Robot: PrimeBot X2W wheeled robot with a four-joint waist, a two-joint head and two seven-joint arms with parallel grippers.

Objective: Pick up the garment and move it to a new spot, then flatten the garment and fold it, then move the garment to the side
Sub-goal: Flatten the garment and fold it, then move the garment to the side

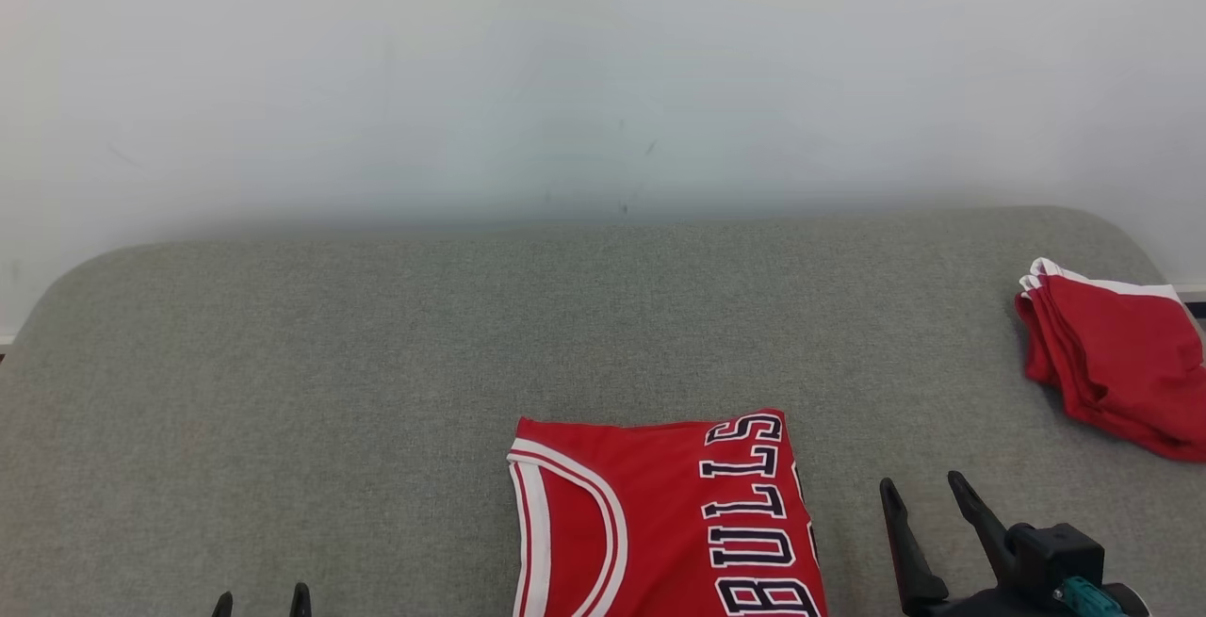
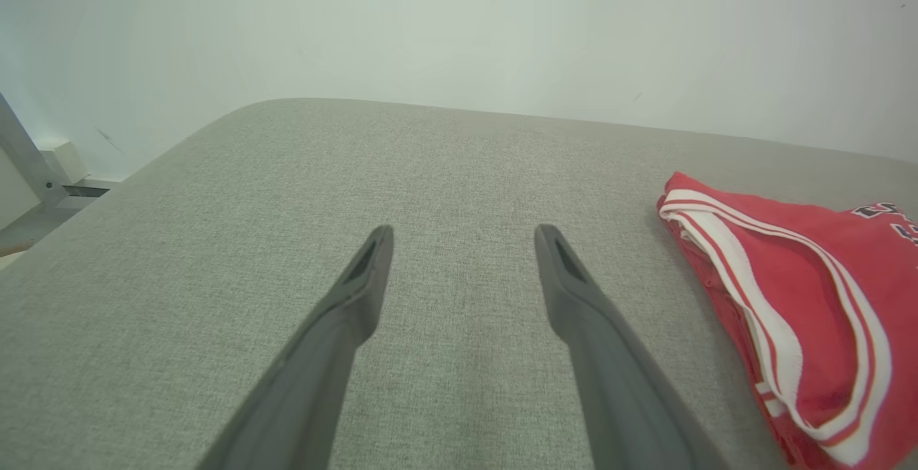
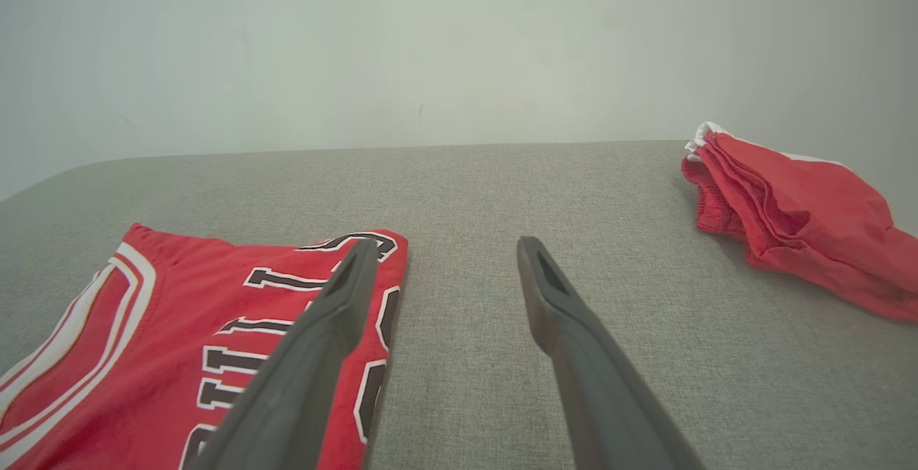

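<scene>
Grey bench [image 1: 377,334] is sitting below a white wall [image 1: 603,71]. The folded red jersey [image 1: 660,513] is lying at the bottom middle. The left gripper [image 1: 262,601] and right gripper [image 1: 921,483] are hanging wide open, holding nothing. Folding looks done; next probably comes gripping it and moving it sideways.

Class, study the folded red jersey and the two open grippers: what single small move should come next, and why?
Probably ease the right gripper left and down to grasp the jersey by its right edge. It already lies folded on the grey table, both grippers are open and empty, and the right one is nearer than the left gripper; only moving it aside seems left.
</scene>
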